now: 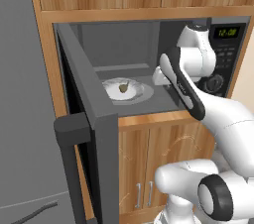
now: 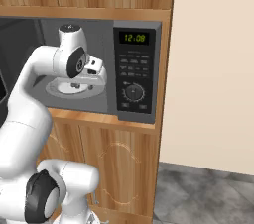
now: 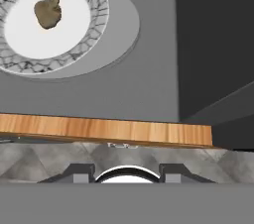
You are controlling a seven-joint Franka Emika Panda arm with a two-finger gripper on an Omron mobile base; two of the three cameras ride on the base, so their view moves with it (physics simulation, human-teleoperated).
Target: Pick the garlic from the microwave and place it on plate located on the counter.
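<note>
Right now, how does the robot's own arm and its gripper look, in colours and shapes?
The arm is glossy white, built of thick rounded links, with dark grey to black rings at the joints and a dark band along one link. No loose cables show, but there is small light lettering on the dark band. The gripper has two small dark grey finger tips, flat and angular, on either side of a rounded white part.

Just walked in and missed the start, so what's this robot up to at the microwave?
The white arm is reaching toward the open microwave, whose door is swung wide to the left. Inside, the garlic sits on a crackle-patterned dish resting on the turntable. The gripper is near the front edge of the opening, to the right of the dish and apart from the garlic, holding nothing. Its jaws are open. Nothing has been picked up yet.
</note>
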